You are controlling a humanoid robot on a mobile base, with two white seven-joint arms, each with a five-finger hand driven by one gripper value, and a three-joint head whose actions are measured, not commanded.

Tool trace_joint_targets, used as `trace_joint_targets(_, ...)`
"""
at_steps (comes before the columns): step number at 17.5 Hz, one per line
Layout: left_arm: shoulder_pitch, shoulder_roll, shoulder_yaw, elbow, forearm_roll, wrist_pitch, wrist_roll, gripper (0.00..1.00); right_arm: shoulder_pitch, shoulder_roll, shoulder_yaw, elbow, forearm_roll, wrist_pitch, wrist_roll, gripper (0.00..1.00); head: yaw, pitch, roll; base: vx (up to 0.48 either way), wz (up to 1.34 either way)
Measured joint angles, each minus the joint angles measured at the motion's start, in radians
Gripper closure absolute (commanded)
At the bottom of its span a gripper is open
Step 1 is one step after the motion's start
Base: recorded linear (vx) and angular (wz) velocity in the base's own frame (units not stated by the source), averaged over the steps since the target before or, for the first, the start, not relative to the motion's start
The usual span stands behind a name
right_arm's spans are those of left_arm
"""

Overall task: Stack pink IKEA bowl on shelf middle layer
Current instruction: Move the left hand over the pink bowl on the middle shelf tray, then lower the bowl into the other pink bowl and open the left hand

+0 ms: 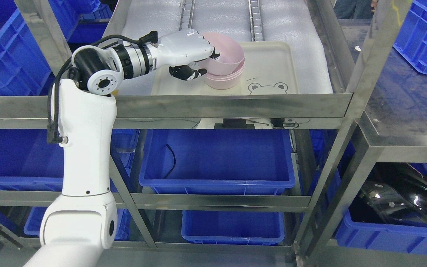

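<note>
Three pink bowls sit on a cream tray (272,63) on the shelf's upper visible layer. The upper pink bowl (226,55) is tilted and rests inside the lower pink bowls (224,81). My left hand (198,61) reaches in from the left over the shelf rail and grips the upper bowl's left rim, fingers over the rim and thumb below. The right arm does not show.
The steel shelf rail (232,105) runs in front of the tray. White foam padding (291,22) lines the shelf. A large blue bin (217,159) sits one layer below, with more blue crates (426,33) around. A frog print (268,88) marks the tray's front.
</note>
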Motion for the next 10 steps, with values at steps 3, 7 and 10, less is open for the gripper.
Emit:
trace_joint_targets(3,-0.002,0.003,-0.003,0.013,-0.009,0.0,0.002,0.92,0.0,0.0,0.0,0.0,0.0,0.0,0.0,0.0,0.0,0.0,0.0,-0.002,0.01)
trace_joint_targets(7,-0.016,0.002,-0.008,0.041,-0.016,0.0,0.028,0.92,0.0,0.0,0.0,0.0,0.0,0.0,0.0,0.0,0.0,0.0,0.0,0.0,0.0)
trace_joint_targets(10,-0.033,-0.001,-0.009,0.07,-0.019,0.0,0.057,0.92,0.0,0.0,0.0,0.0,0.0,0.0,0.0,0.0,0.0,0.0,0.0,0.0,0.01)
